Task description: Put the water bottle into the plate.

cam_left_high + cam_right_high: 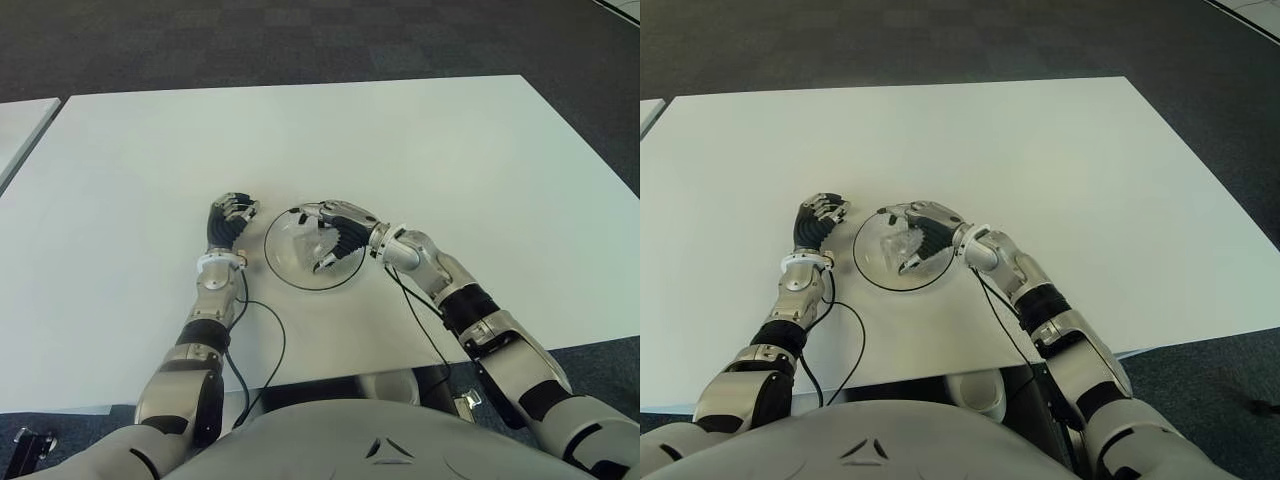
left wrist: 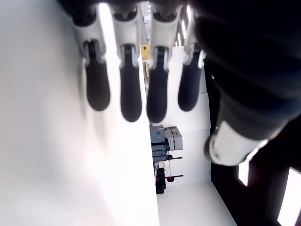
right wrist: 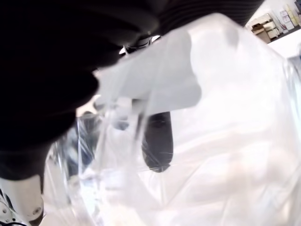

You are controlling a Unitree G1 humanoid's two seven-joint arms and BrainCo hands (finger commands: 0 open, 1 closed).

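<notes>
One water bottle point(image 1: 312, 240): clear, crinkled plastic, see-through enough that a dark fingertip shows through its wall in the right wrist view. No label or cap can be made out. It sits over the plate point(image 1: 283, 268), inside the rim; whether it touches the plate's floor cannot be told.

One plate: round, clear glass with a thin dark rim, on the white counter point(image 1: 400, 150), directly in front of the robot's torso.

Right hand point(image 1: 335, 234): over the plate, fingers still fairly open around the bottle. Right wrist view confirms it, with bottle plastic pressed up against the palm and a finger point(image 3: 157, 141) behind the wall. The forearm runs off from the plate's right side toward the robot's body.

Left hand point(image 1: 229, 220): just beside the plate on its left, not touching the rim. Four fingers point(image 2: 130, 94) curled down, holding nothing; the left wrist view shows their dark tips close over the bare counter surface. Contact with the counter cannot be told.

Four cable runs on the counter: two go from the left wrist back toward the near edge, on the plate's near-left side; two run along under the right forearm.

Count: one bottle, one plate, two hands, four cable runs.
</notes>
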